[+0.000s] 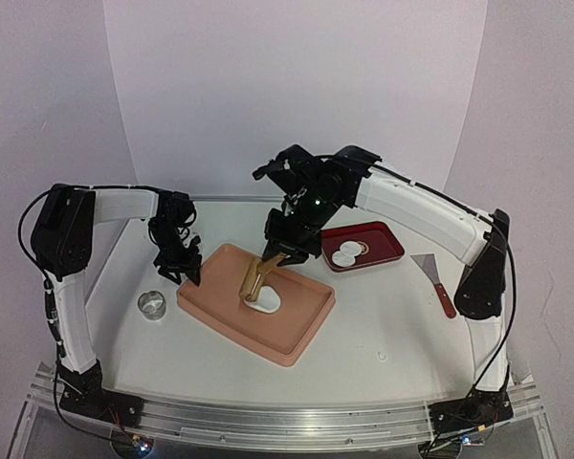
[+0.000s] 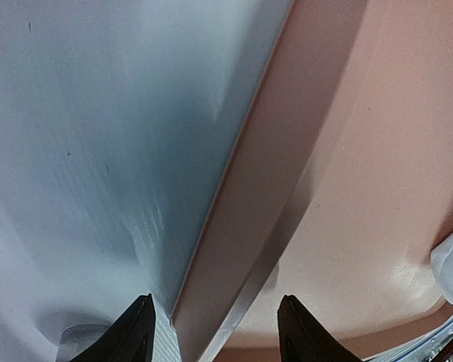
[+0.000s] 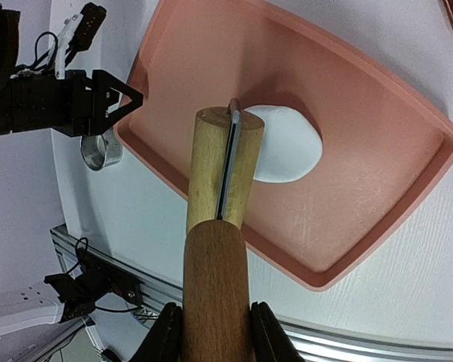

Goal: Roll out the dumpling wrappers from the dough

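Observation:
A flat white dough piece lies in the middle of the pink tray. My right gripper is shut on the dark handle of a wooden rolling pin. The pin's pale roller rests over the near-left edge of the dough. My left gripper is at the tray's left end. In the left wrist view it stands open, with its jaws astride the tray rim and a gap on each side. Two round dumpling wrappers lie in the red tray.
A metal ring cutter stands on the table just left of the pink tray, close below my left gripper. A scraper with a red handle lies to the right of the red tray. White walls close in the back and sides.

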Motion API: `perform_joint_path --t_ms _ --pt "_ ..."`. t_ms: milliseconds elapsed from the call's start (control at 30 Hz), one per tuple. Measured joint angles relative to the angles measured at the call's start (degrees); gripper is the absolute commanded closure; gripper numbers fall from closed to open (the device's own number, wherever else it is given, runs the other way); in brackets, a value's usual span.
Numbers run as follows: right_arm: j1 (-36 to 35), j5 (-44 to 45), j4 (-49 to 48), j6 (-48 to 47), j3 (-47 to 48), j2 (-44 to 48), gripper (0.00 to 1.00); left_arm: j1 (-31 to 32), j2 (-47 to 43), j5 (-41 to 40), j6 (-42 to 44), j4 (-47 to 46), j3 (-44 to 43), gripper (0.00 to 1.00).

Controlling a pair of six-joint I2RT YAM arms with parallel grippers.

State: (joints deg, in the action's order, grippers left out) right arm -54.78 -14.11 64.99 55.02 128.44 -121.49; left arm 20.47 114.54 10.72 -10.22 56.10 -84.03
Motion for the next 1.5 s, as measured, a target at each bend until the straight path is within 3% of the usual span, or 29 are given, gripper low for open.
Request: perform_joint_path --t_ms 267,633,833,1033,1500 --pt "0.2 2.3 -2.7 4.8 -6.1 -0.2 1.00 0.0 1.2 1.7 1.0 -2.2 0.0 0.49" --pt "0.4 3.8 -5.2 4.2 -12.7 -0.4 1.00 0.0 2.7 3.1 1.0 -3.1 0.1 0.55" --pt "0.9 3.2 -6.4 3.5 -13.4 -0.4 1.00 0.0 3.1 4.4 1.3 -3.2 0.0 0.65" --pt "2.9 -0.8 -8.8 3.5 -15.6 -0.4 1.00 -0.9 3.6 5.2 1.4 -3.1 -0.3 0.77" --pt "9.7 -15.0 -19.1 -0.7 -26.4 0.8 1.00 -1.4 3.4 6.0 1.8 -3.7 0.2 0.89"
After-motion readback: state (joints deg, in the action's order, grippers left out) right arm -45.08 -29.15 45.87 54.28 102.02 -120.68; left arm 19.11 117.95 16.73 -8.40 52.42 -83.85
